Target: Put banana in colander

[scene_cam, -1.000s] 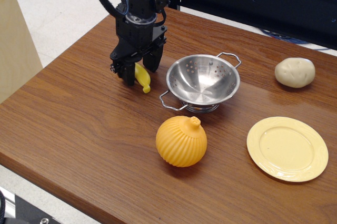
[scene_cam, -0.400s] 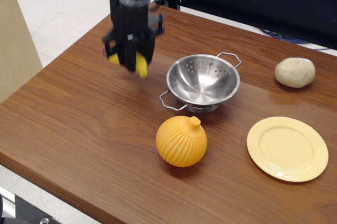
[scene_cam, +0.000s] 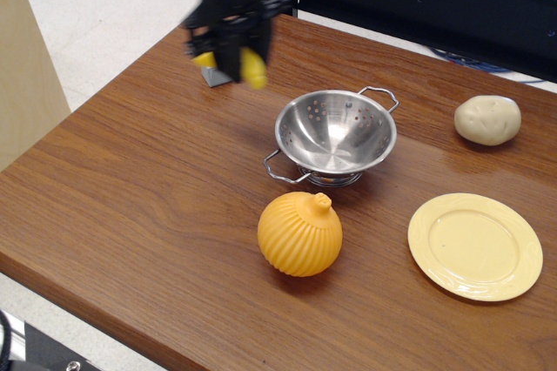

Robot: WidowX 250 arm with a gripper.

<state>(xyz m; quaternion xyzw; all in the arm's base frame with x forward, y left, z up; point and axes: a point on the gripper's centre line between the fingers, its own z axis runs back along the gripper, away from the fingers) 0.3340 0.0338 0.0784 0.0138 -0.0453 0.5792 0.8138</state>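
The gripper (scene_cam: 231, 64), closed on the banana (scene_cam: 252, 69), has risen since a second ago but is still left of and beyond the colander (scene_cam: 336, 131); the carry over it comes next.

Bright even light, tool (scene_cam: 233, 59) motion-blurred, glare on colander (scene_cam: 336, 133).

A brown wooden counter (scene_cam: 139, 188) carries a steel colander (scene_cam: 335, 136). An orange onion toy (scene_cam: 299, 233) sits just before the colander; right of it lie a yellow plate (scene_cam: 475, 246) and a potato (scene_cam: 487, 119).
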